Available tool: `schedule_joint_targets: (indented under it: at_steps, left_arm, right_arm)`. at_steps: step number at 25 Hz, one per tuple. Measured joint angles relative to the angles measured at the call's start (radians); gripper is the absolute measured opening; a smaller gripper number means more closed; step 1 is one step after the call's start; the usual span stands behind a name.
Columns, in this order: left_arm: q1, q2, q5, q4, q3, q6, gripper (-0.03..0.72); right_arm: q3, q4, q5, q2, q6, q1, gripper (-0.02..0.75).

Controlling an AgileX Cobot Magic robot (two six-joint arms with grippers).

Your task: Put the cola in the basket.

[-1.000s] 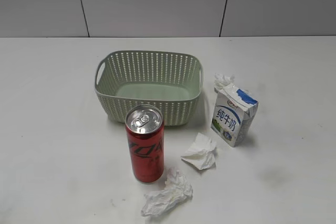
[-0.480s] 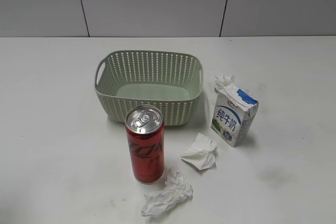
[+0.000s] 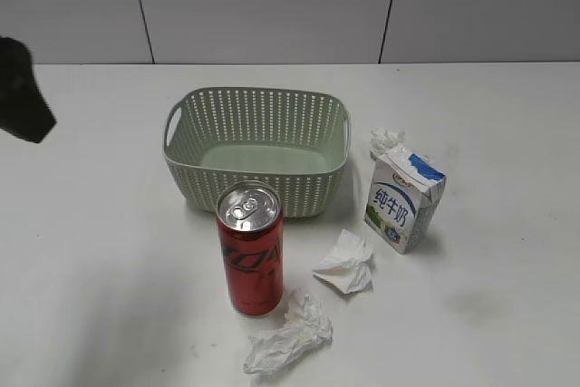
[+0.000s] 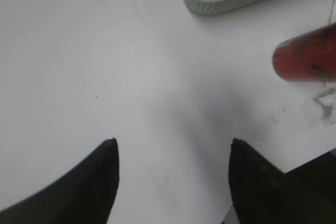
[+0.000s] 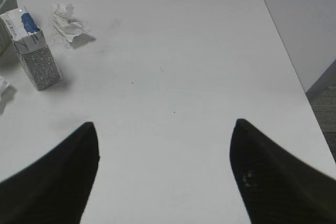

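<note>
A: Starting at the far left, we see a dark blurred shape at the edge of the exterior view, up over the worktop [image 3: 100, 251]; that is part of the left arm. Its wrist camera shows the left pincer [image 4: 173, 182] spread wide with nothing between its tips, hanging over bare surface

B: Next we come to the basket [image 3: 257, 148], sitting upright with nothing inside that we can see. Just in front of it stands the cola [image 3: 250, 248], upright on the worktop, silver top showing, and nothing is touching it. In the left wrist view the cola [image 4: 306, 60] sits off at the right edge, well apart from the pincer

A: To the right of the can we see two crumpled tissues, one near its base [image 3: 288, 337] and one a little further back [image 3: 346, 263]

B: Then the milk carton [image 3: 403, 199], upright, with a third tissue wad [image 3: 386, 140] behind it

A: And the right pincer [image 5: 164, 174], seen only from its wrist camera, is also parted and empty, over bare worktop well right of the carton
</note>
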State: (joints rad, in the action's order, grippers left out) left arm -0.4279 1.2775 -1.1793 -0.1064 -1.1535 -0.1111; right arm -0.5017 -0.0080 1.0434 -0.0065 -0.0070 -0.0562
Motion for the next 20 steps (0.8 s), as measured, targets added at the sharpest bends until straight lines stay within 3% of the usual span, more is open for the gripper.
schedule_joint_targets:
  at_steps: [6, 12, 20]
  left_arm:
    - [-0.186, 0.198, -0.034, 0.045, -0.150, 0.037, 0.507]
    - [-0.333, 0.348, -0.035, 0.043, -0.259, 0.057, 0.564]
    - [-0.416, 0.442, -0.033, 0.026, -0.293, 0.095, 0.603]
  right_arm:
    - [0.000, 0.000, 0.000, 0.000, 0.000, 0.000, 0.588]
    - [0.000, 0.000, 0.000, 0.000, 0.000, 0.000, 0.588]
    - [0.000, 0.000, 0.000, 0.000, 0.000, 0.000, 0.588]
